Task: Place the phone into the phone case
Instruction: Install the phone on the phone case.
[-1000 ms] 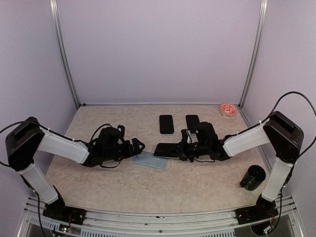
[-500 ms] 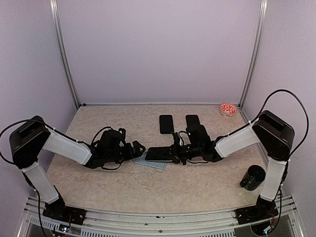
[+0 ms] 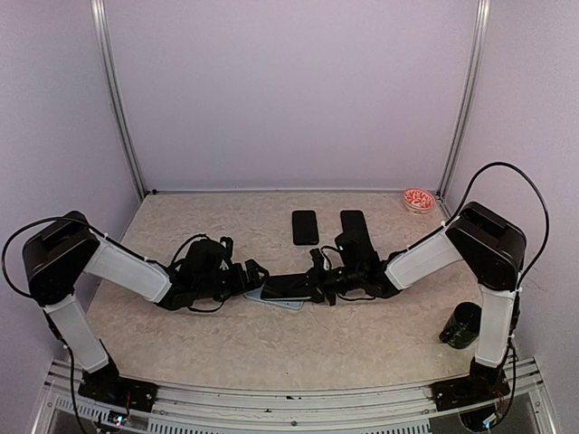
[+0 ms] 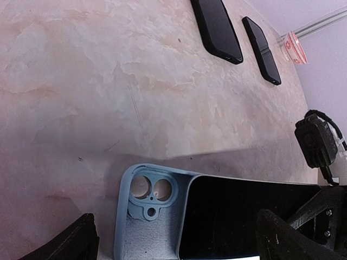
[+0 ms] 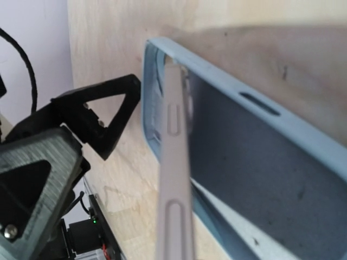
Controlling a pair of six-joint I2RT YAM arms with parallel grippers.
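A light blue phone case [image 3: 270,297] lies open side up on the table between my arms. In the left wrist view its camera-hole corner [image 4: 146,200] is bare and the black phone [image 4: 255,216] covers the rest. My right gripper [image 3: 323,281] is shut on the phone [image 3: 289,287] and holds it tilted over the case. In the right wrist view the phone's grey side edge [image 5: 174,179] dips into the case [image 5: 260,173]. My left gripper [image 3: 251,275] is open at the case's left end, its fingers [image 4: 76,244] wide apart on either side.
Two more black phones [image 3: 305,227] [image 3: 353,222] lie flat at the back middle of the table. A small red and white dish [image 3: 418,200] stands at the back right corner. A black cylinder [image 3: 464,325] stands near the right arm's base.
My right gripper has carried the phone left, from beside the case to over it, with its leading edge now down in the case. My left gripper has hardly moved.
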